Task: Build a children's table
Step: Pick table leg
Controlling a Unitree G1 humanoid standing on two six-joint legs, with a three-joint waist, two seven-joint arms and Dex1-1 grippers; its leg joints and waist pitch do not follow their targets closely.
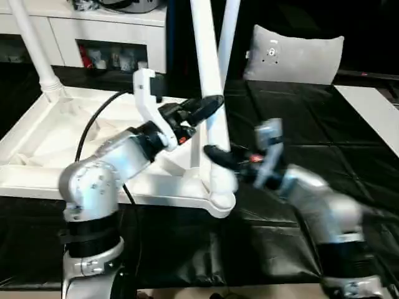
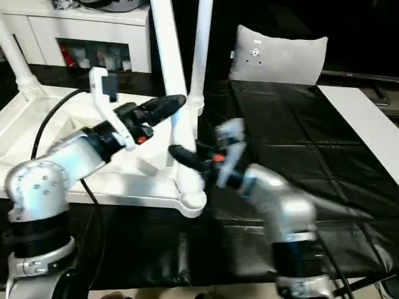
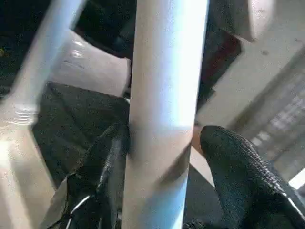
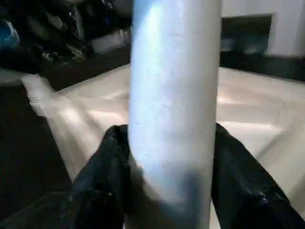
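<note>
The robot's silver forearms fill the near edge, at seven and five o'clock in the head views. At nine o'clock the white table top (image 1: 37, 143) lies upside down on a black-covered surface (image 1: 324, 162), ribbed underside up, with one leg (image 1: 34, 53) standing in its far left socket at eleven o'clock.

Toward the centre, the left gripper (image 1: 209, 106) reaches in from the eight o'clock side. In its wrist view its fingers (image 3: 238, 162) sit on either side of the near leg (image 1: 209, 75), one against the tube and the other slightly off it, so the hand is parted rather than clamped.

That near leg rises upright from the round corner socket (image 1: 218, 196) at the top's near right corner, six o'clock of centre. Just behind it another leg (image 1: 229, 25) stands at twelve o'clock.

The right gripper (image 1: 215, 152) comes in from four o'clock, lower on the same near leg, and its wrist view shows both black fingers (image 4: 105, 176) pressed to the tube's sides, gripping it.

At one o'clock a white-grey cushion (image 1: 293, 56) stands against the dark background. A flat white board (image 1: 374, 115) lies at three o'clock.
</note>
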